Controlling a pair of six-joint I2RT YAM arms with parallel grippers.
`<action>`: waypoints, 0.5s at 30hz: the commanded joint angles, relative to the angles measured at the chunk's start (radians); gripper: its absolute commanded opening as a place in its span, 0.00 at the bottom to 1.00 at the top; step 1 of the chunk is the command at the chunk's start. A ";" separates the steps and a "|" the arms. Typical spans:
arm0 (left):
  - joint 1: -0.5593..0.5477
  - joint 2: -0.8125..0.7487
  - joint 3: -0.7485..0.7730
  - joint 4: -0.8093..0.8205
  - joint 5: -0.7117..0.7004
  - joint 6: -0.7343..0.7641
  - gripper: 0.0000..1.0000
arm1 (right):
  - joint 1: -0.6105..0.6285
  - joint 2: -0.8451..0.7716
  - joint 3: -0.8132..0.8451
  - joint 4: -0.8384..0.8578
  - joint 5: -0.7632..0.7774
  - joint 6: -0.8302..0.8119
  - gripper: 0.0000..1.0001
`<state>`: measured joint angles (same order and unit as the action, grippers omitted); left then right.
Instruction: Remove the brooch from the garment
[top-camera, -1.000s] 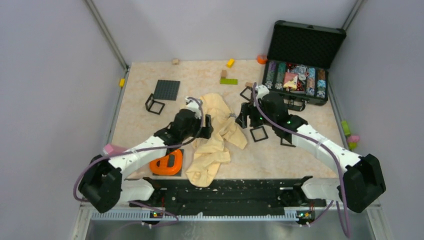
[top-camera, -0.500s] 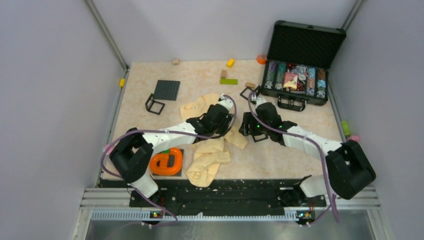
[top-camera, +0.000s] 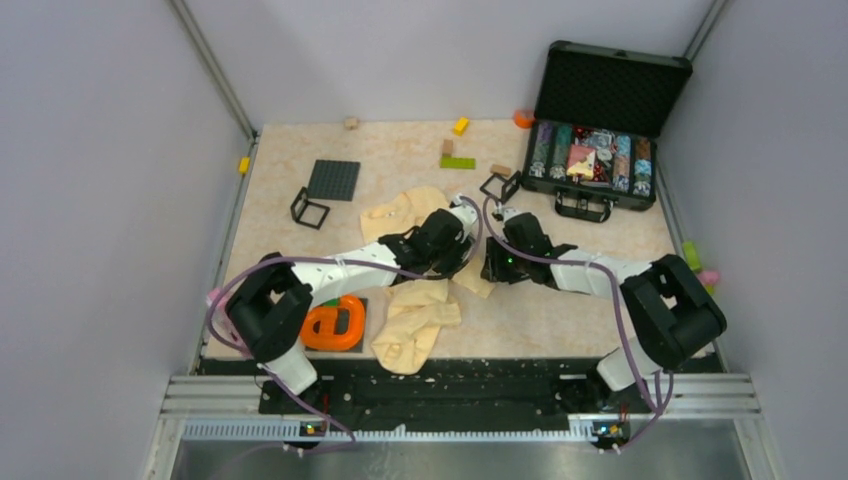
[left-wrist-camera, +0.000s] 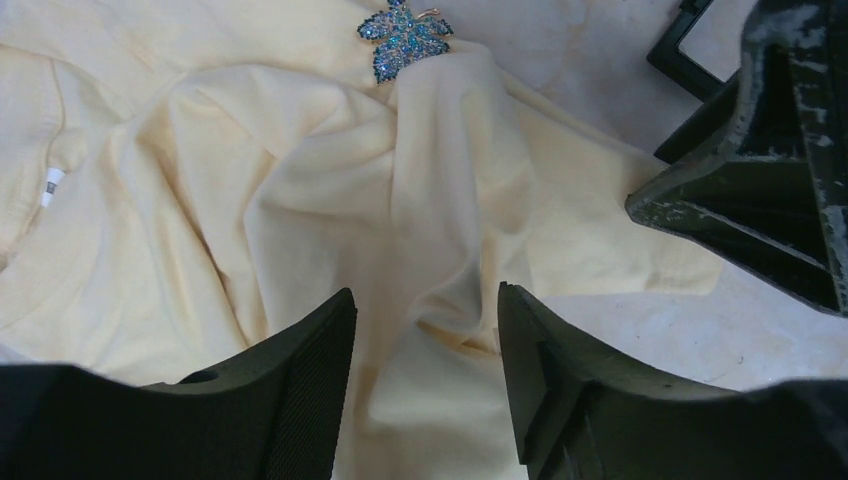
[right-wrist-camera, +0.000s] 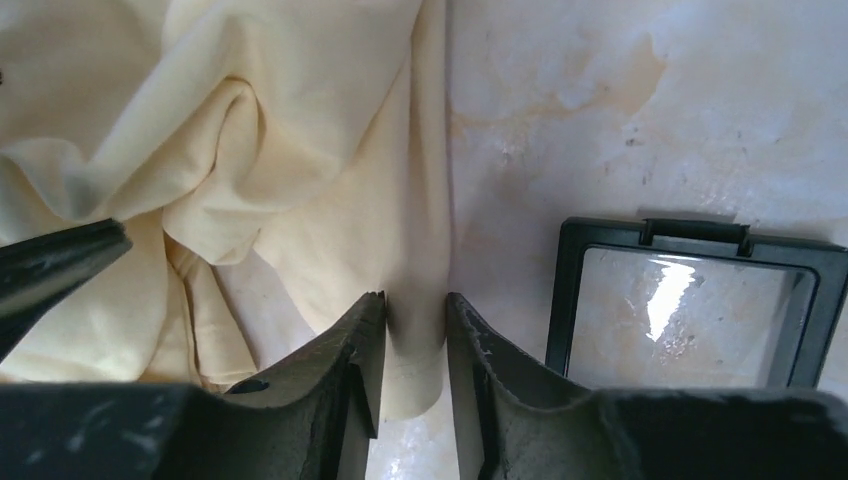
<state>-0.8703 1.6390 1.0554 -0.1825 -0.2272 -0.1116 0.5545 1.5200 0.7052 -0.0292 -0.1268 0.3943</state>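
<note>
Looking down from above, the top camera takes in the whole table (top-camera: 300, 260). The pale yellow garment (top-camera: 418, 318) lies crumpled at its middle, and both arms reach in until their heads nearly meet over the cloth's far right part. That view also shows an open black case (top-camera: 610, 95) at the far right, a flat black plate (top-camera: 333, 180), a black square frame (top-camera: 309, 208) and an orange piece (top-camera: 335, 322) near the left arm's base. The brooch is too small to make out there.

Only the left wrist camera shows the brooch (left-wrist-camera: 405, 38): a leaf-shaped cluster of blue stones with a thin gold stem. It sits at the top of a raised ridge of cloth, at the garment's far edge. The ridge runs down from it into the gap of the left gripper (left-wrist-camera: 425, 385). Its fingers (left-wrist-camera: 300, 390) stand well apart with the fold between them, but whether they press it cannot be told. The other arm's dark head fills the right of this view.

The right wrist camera shows no brooch. It shows another square frame (right-wrist-camera: 690, 300) lying just beside the right gripper (right-wrist-camera: 415, 370). Those fingers (right-wrist-camera: 345, 390) are nearly together, pinching a narrow strip of the garment's edge that fills the gap.
</note>
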 joint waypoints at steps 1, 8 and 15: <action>-0.001 0.075 0.075 -0.058 -0.004 0.000 0.51 | 0.005 0.012 -0.011 0.060 -0.042 -0.006 0.25; 0.095 -0.094 -0.014 -0.002 -0.079 -0.129 0.00 | -0.002 -0.087 0.011 -0.023 0.069 0.003 0.00; 0.428 -0.591 -0.333 0.130 0.124 -0.295 0.00 | -0.025 -0.208 0.027 -0.081 0.153 0.027 0.00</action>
<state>-0.5247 1.2530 0.8261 -0.1528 -0.1425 -0.3145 0.5476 1.3926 0.6949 -0.0841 -0.0349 0.4072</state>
